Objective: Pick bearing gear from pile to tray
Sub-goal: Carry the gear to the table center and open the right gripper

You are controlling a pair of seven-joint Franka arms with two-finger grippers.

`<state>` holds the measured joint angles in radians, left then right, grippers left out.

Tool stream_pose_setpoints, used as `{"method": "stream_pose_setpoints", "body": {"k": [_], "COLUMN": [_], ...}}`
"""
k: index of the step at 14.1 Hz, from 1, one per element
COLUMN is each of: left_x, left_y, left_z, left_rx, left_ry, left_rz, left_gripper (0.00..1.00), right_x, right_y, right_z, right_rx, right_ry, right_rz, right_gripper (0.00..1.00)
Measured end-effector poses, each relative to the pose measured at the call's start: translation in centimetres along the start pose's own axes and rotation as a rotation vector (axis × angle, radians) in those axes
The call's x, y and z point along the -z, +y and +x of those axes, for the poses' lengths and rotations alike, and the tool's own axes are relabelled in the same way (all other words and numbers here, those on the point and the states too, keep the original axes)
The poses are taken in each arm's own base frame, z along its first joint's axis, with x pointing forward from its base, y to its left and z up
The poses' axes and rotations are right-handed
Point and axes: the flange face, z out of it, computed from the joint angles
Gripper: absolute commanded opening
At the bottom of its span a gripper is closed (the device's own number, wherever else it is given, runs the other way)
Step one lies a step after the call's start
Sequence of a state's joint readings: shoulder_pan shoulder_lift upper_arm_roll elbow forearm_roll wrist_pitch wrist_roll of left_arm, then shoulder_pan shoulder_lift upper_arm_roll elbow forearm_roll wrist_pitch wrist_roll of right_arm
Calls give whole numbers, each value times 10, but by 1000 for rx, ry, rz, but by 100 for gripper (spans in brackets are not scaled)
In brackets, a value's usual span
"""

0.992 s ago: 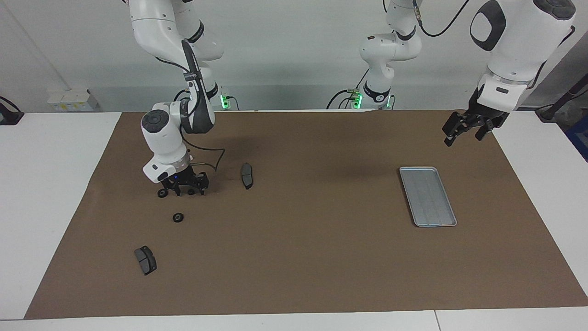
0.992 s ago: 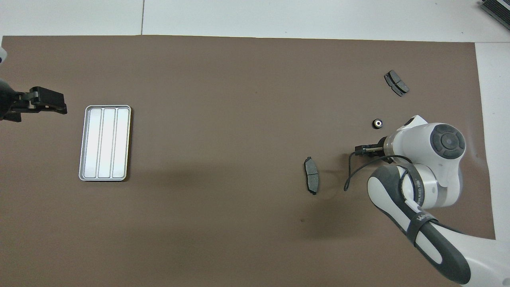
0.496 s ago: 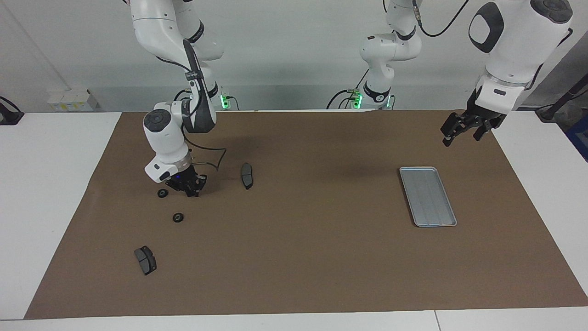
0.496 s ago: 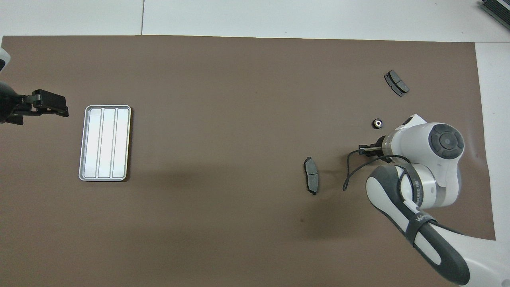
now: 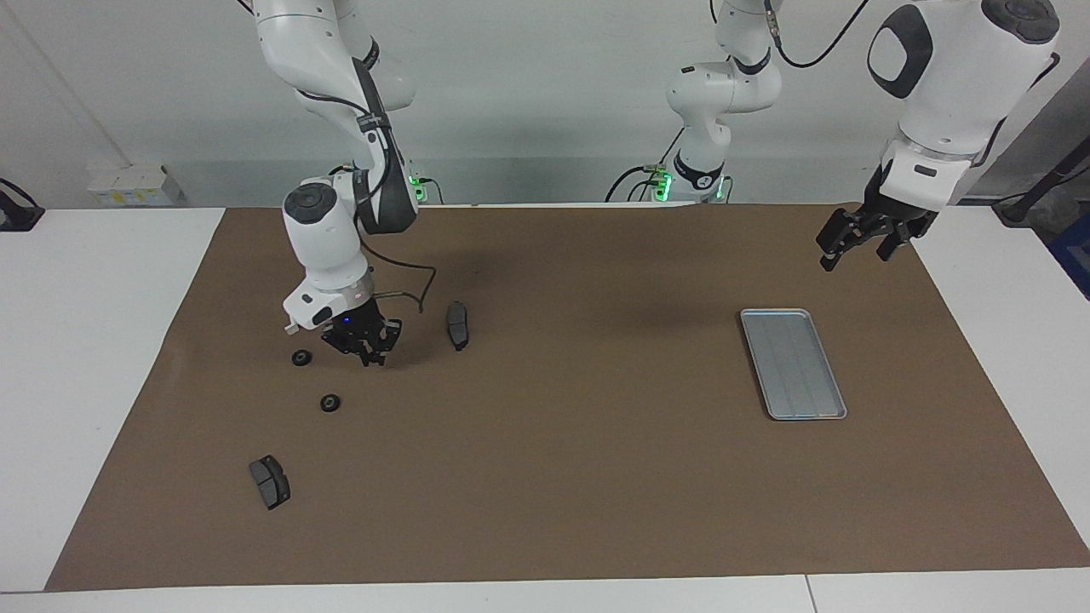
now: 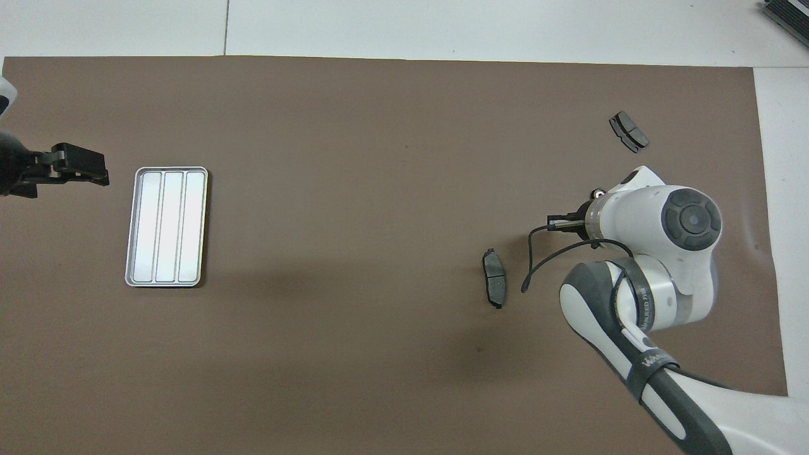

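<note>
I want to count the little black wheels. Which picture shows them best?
The facing view. Both small gears lie in the open there: one beside the right gripper, one farther from the robots. In the overhead view the right arm covers them; only a sliver of one peeks out.

Two tiny black round gears (image 5: 301,358) (image 5: 330,403) lie flat on the mat at the right arm's end, among two dark grey brake pads (image 5: 457,324) (image 5: 270,481). The flat ribbed silver-grey metal tray (image 5: 793,363), at three o'clock, sits empty.
</note>
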<state>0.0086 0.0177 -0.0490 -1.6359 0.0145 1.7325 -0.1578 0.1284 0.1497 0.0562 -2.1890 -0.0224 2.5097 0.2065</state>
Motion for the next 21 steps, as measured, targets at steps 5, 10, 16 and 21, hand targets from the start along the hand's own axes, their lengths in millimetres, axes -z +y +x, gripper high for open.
{"method": "stream_pose_setpoints", "body": {"k": [5,10,16,21], "left_x": [-13,-35,-43,-49], "left_y": [-3,-18,-16,-15], "left_z": [-8,-15,-26,-33], "left_rx": [3,20,13,9], "left_ry": [-15,43,38,26], "left_rz": [4,-1,1,4], "left_gripper": [100,100,100,100], "right_x": [12,17,-4,-33], "right_y": [-107,-193,-277,-307], "right_z": [-16,-34,-71,-77], "right_rx": [-85,-120,-184,-200], "right_ry": [18,23,-13,-21], "right_rz": [44,86,108,115], "right_gripper": [0,4,23,100]}}
